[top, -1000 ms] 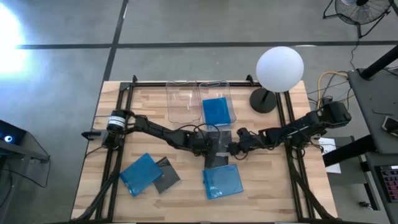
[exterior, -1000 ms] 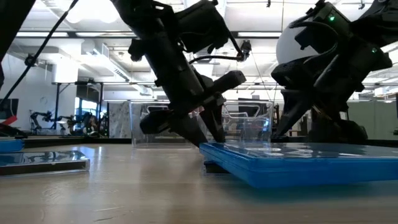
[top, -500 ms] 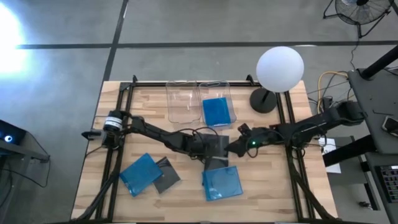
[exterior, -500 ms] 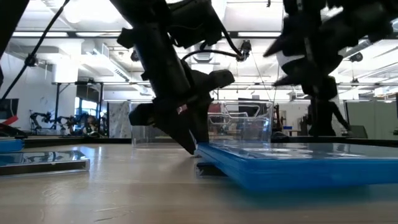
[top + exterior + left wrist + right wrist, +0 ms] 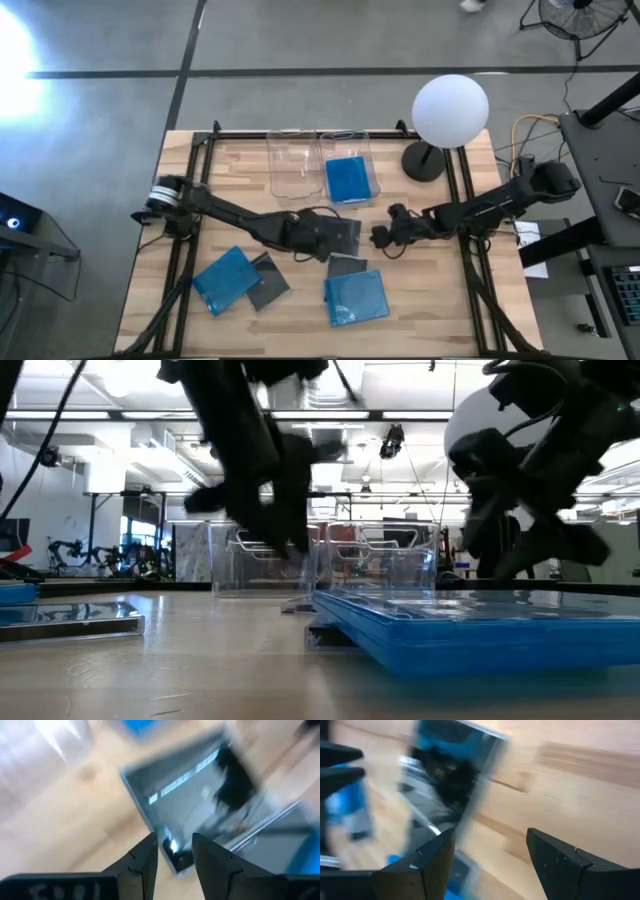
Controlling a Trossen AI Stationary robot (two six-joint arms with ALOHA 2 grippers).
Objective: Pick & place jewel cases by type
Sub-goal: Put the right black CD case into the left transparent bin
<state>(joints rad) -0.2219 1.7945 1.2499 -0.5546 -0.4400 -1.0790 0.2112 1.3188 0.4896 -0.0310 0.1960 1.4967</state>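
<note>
High view, left tool (image 5: 345,234) now empty above dark jewel case (image 5: 343,233), right tool (image 5: 381,238) spread, withdrawn

Both arms are dark, slender and jointed, the left arm (image 5: 235,215) carrying a pale silver-and-black collar near its base, while the left gripper (image 5: 172,857) ends in two matte black angular fingers (image 5: 142,862).

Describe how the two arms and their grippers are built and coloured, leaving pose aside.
Both arms are dark, slim, multi-jointed links with thin cables along them. The left arm has a silver-and-black collar near its base. The left gripper and right gripper each end in two black, angular, flat-faced fingers.
</note>
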